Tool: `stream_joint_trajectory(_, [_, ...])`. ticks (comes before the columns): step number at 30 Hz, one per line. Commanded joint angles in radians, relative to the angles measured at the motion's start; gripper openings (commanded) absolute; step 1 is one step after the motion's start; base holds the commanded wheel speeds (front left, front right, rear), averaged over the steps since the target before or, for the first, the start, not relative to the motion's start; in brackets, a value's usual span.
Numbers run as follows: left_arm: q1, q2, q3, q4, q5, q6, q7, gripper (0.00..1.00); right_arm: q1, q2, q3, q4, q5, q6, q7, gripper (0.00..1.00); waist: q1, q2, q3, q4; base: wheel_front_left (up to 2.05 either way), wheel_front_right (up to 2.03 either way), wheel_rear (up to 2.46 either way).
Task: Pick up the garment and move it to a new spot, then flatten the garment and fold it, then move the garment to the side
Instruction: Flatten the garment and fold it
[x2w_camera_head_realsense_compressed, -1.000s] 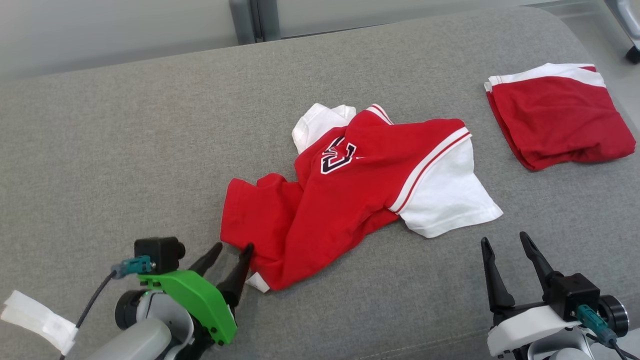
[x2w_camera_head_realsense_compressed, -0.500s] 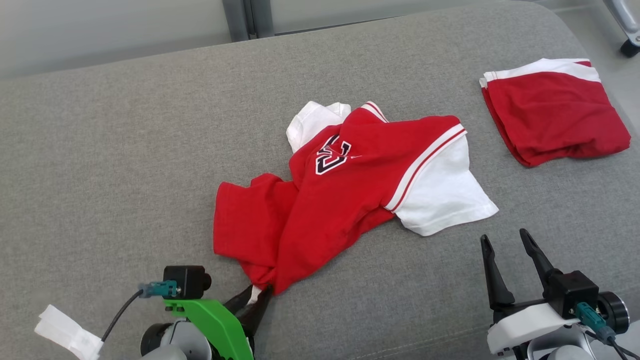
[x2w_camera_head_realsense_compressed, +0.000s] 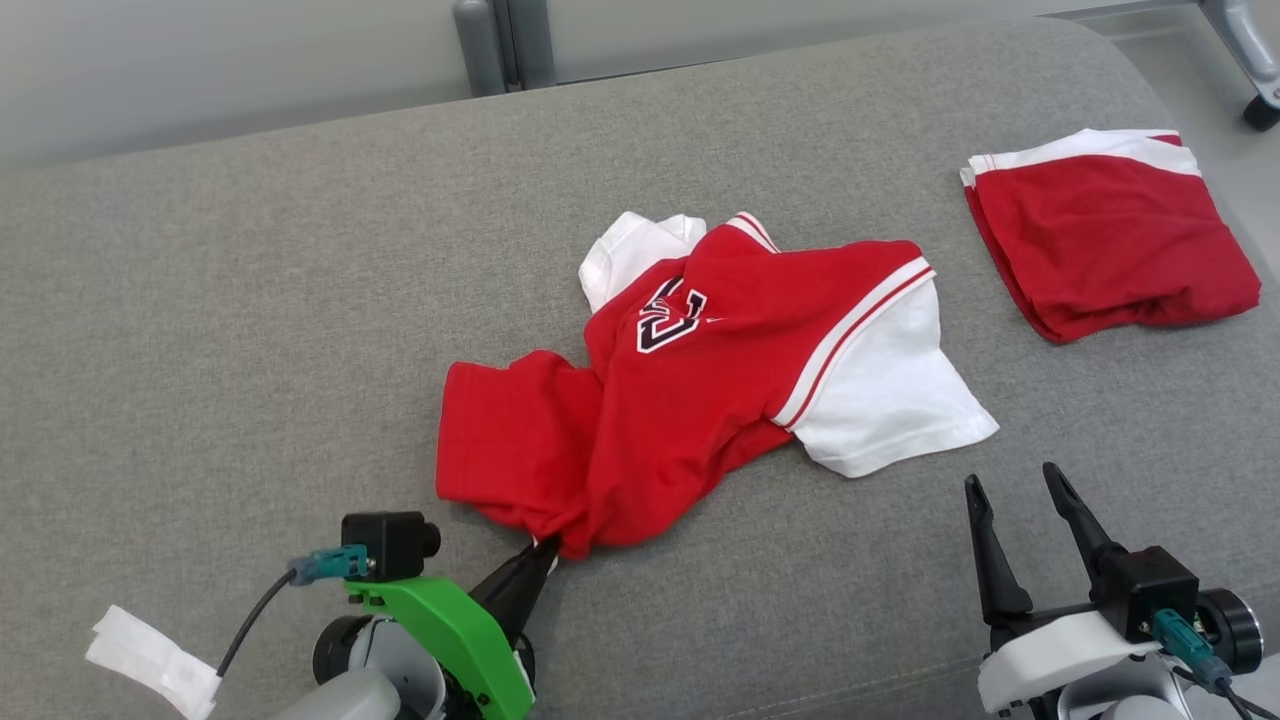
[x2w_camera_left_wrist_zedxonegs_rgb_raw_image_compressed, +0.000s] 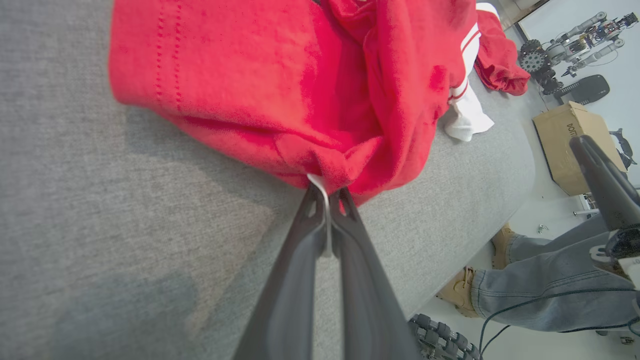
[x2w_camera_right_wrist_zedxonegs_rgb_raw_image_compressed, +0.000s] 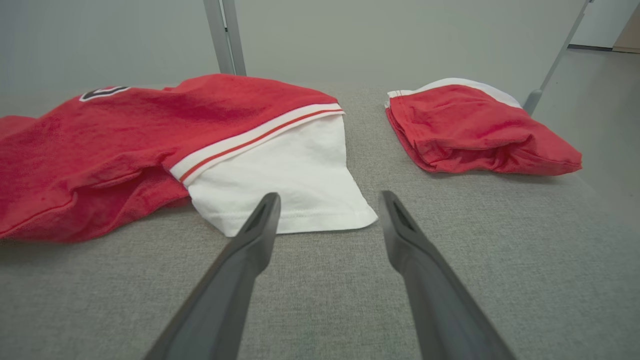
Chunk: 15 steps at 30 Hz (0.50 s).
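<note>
Lower left of the head view: left tool (x2w_camera_head_realsense_compressed: 548, 548), fingers closed tight on a bunched bit of hem at the near edge of the red-and-white jersey (x2w_camera_head_realsense_compressed: 700, 400). In the left wrist view, a sliver of white cloth pinched between the two dark fingers.

Lower right: right tool (x2w_camera_head_realsense_compressed: 1010, 478), fingers spread wide, holding nothing, tips just short of the jersey's white sleeve (x2w_camera_head_realsense_compressed: 890, 400) and apart from it.

Middle of the frame: jersey rumpled on the grey fabric-covered worktop (x2w_camera_head_realsense_compressed: 250, 300), red body gathered toward the pinched hem, dark letter crest (x2w_camera_head_realsense_compressed: 672, 315) facing up.

Upper right: folded red garment (x2w_camera_head_realsense_compressed: 1110, 235) with a white band, well apart from the jersey, near the worktop's far right corner.

Top edge, beyond the worktop: grey post (x2w_camera_head_realsense_compressed: 500, 45).

Right side of the left wrist view: person's legs in jeans (x2w_camera_left_wrist_zedxonegs_rgb_raw_image_compressed: 545, 285) beside the worktop, cardboard box (x2w_camera_left_wrist_zedxonegs_rgb_raw_image_compressed: 570, 145) farther off on the floor.
</note>
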Motion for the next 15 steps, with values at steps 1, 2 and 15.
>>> stream_joint_trajectory(1, [-0.017,0.011,0.009,-0.032,0.007,0.003,-0.013,0.0,0.016,-0.003,-0.004,0.001,-0.01,-0.002,-0.002,1.0,0.0,0.0,-0.008,0.003,0.0,0.0,0.0])
stream_joint_trajectory(2, [-0.025,0.022,0.013,-0.063,0.018,0.012,-0.017,0.0,0.02,-0.002,-0.006,0.0,-0.009,-0.002,-0.002,1.0,0.0,0.0,-0.013,0.005,0.0,0.0,0.0])
stream_joint_trajectory(15, [-0.124,0.069,-0.142,-0.426,0.279,0.255,0.133,0.0,0.038,-0.002,0.009,0.006,0.012,-0.002,-0.002,1.0,0.0,0.0,-0.041,0.005,0.0,0.0,0.0])
